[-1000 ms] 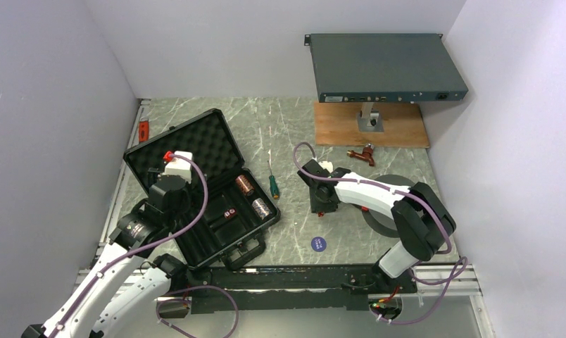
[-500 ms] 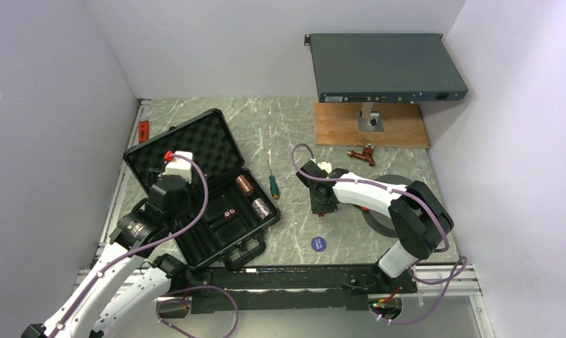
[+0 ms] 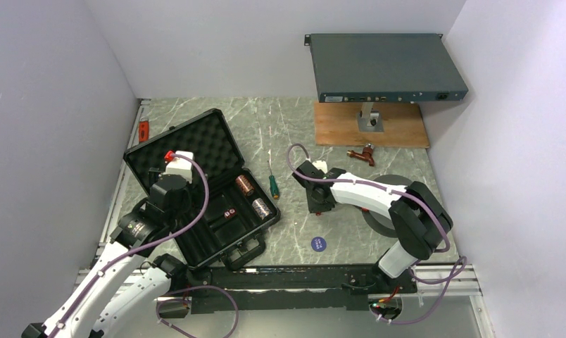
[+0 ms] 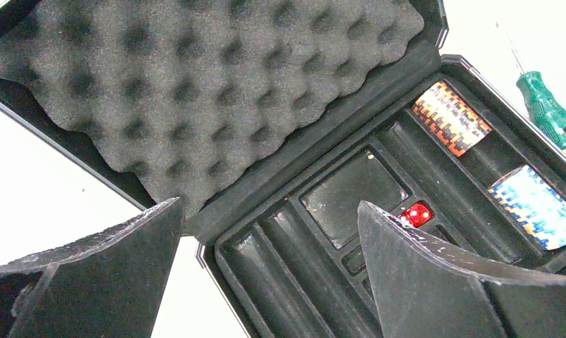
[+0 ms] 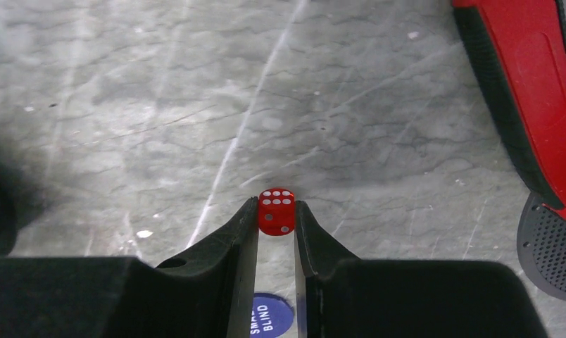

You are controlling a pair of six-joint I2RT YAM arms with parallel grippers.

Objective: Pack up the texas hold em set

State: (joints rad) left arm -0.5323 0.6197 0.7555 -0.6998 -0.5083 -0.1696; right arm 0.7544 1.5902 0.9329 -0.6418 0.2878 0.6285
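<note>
Right gripper (image 5: 275,208) has narrowed onto the red die (image 5: 277,212); you now hold it pinched at the fingertips, over the table (image 5: 125,105) right of the open case (image 3: 199,144). Probable next: carry it in beside the other dice (image 4: 415,214).

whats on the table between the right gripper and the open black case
A green-handled screwdriver lies between the case and the right gripper, which pinches a red die; the top view shows it.

white words "SMALL BLIND" on blue round button (image 5: 269,317), labels on grey rack unit (image 3: 386,67) too small to read
</note>
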